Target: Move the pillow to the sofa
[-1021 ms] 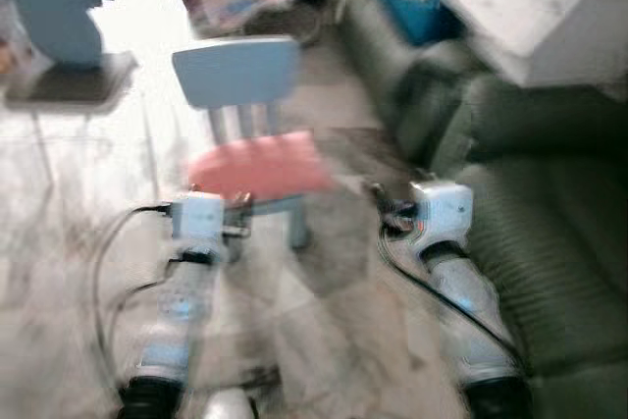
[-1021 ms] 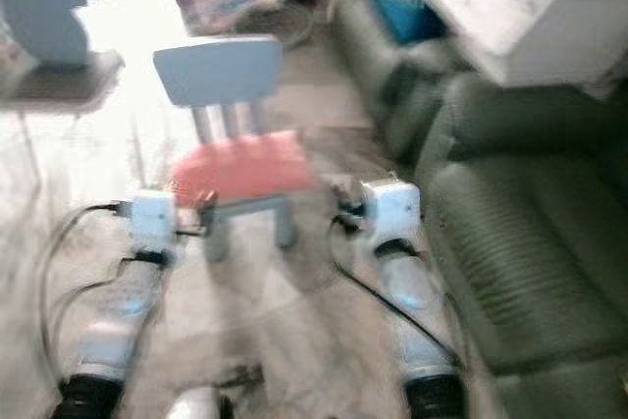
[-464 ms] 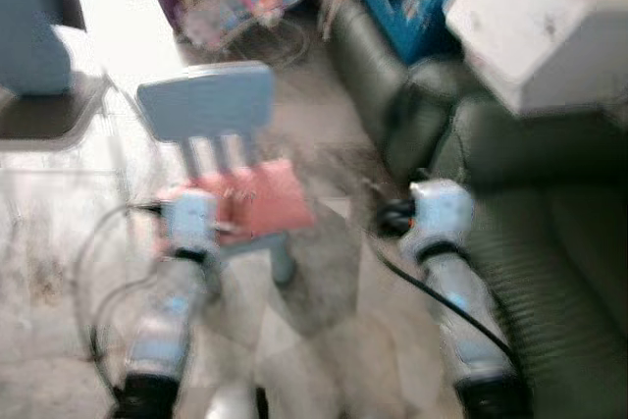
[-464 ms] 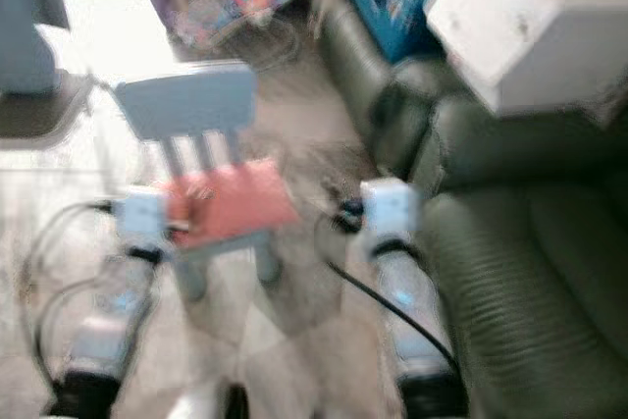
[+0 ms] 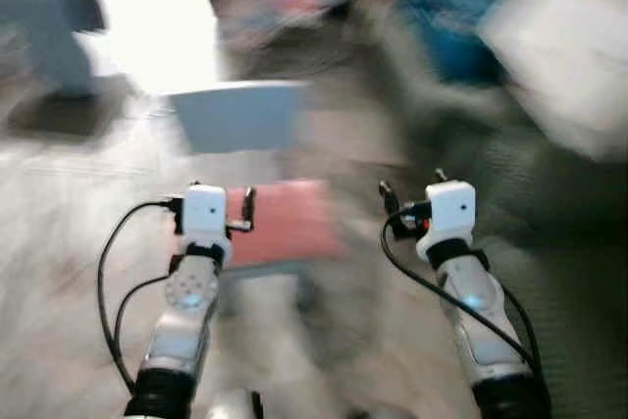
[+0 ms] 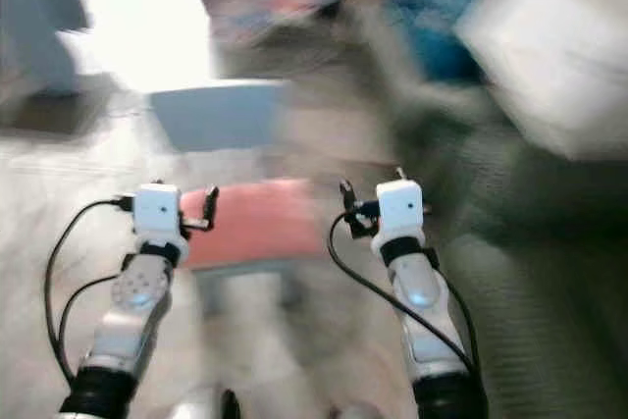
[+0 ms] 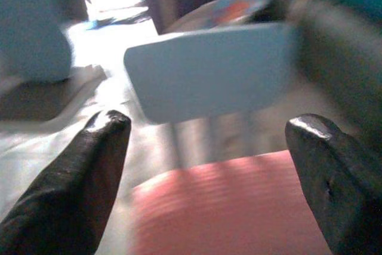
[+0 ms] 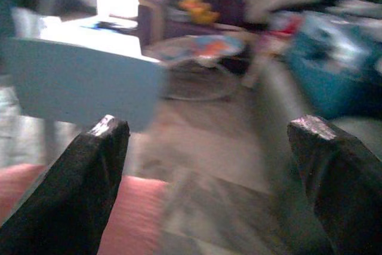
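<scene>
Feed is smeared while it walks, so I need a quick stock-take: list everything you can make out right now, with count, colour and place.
Small chair: one, light blue back, pink-red pillow on the seat, on the floor straight ahead between the two arms.
Sofa: one, dark green, to the right.
White block-shaped thing: one, upper right above the sofa, too blurred to name.
Blue thing: one, far right beside the sofa's end, blurred.
Colourful round thing: one, on the floor behind the chair.
Floor: pale, marbled.
Left end effector: black fingers open, before the chair seat.
Right end effector: black fingers open, holding nothing.
</scene>
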